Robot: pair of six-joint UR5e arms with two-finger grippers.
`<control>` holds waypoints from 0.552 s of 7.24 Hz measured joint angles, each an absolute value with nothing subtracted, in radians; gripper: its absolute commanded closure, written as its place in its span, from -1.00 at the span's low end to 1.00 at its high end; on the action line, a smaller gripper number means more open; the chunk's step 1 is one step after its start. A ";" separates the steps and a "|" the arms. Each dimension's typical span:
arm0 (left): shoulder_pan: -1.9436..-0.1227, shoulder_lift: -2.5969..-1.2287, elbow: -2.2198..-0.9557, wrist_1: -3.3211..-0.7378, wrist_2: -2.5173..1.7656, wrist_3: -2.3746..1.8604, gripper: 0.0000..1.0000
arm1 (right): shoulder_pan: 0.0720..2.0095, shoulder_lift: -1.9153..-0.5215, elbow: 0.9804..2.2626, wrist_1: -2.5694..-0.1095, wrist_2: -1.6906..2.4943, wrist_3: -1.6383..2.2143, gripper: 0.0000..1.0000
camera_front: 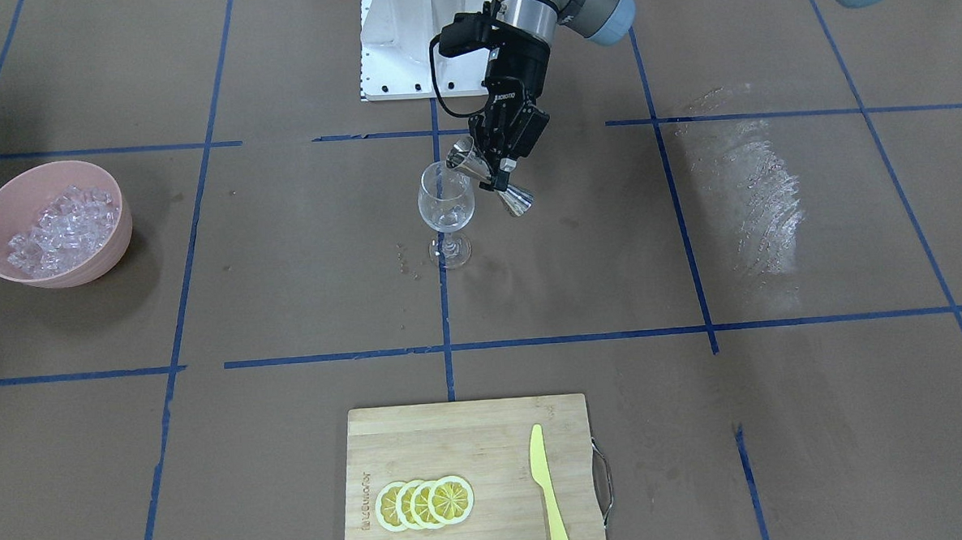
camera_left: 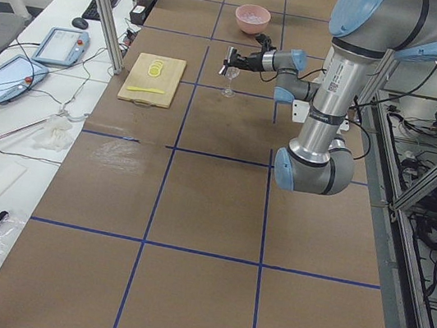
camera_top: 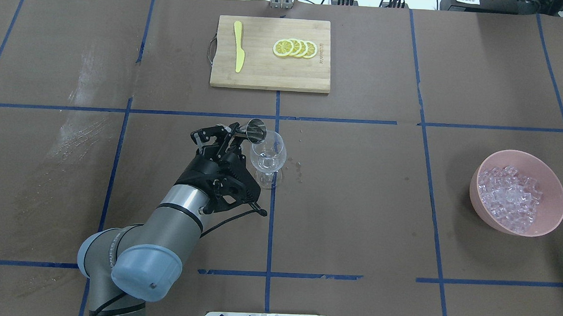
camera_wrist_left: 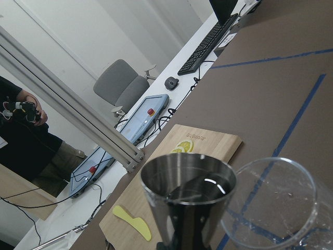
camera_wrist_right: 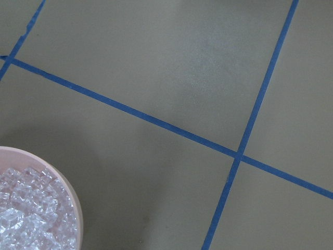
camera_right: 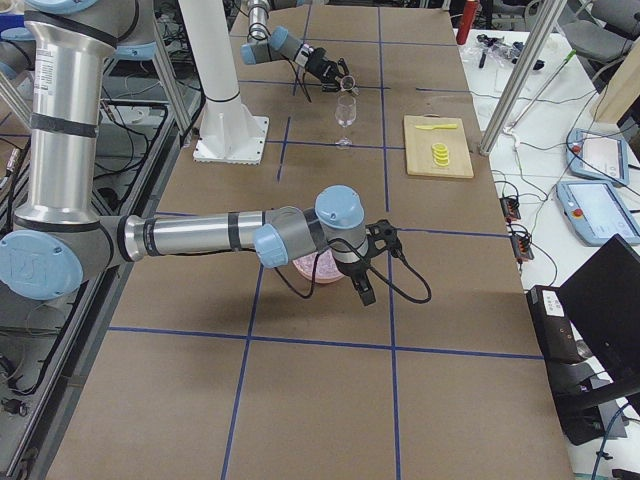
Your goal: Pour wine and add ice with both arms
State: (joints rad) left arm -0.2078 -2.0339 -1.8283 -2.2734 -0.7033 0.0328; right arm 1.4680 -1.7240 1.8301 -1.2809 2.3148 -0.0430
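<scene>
My left gripper (camera_front: 500, 176) is shut on a steel jigger (camera_front: 466, 159), tilted with its mouth over the rim of the clear stemmed wine glass (camera_front: 446, 206) standing at the table's middle. The same shows from overhead: the left gripper (camera_top: 233, 130), the jigger (camera_top: 255, 130) and the glass (camera_top: 268, 155). The left wrist view shows the jigger's mouth (camera_wrist_left: 187, 192) beside the glass rim (camera_wrist_left: 276, 208). The ice (camera_top: 510, 199) fills a pink bowl (camera_top: 476, 181). My right gripper (camera_right: 360, 290) shows only in the exterior right view, by the bowl (camera_right: 318, 268); I cannot tell its state.
A wooden cutting board (camera_top: 266, 72) on the far side carries lemon slices (camera_top: 296, 48) and a yellow knife (camera_top: 239, 51). A few droplets (camera_top: 299, 167) lie beside the glass. A whitish smear (camera_top: 81, 121) marks the table on my left. The right wrist view shows the ice (camera_wrist_right: 26, 213).
</scene>
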 measured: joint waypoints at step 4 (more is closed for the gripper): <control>-0.214 -2.035 -1.828 -2.273 -0.641 0.263 1.00 | 1.469 -1.724 1.831 -1.281 2.316 -0.013 -1.00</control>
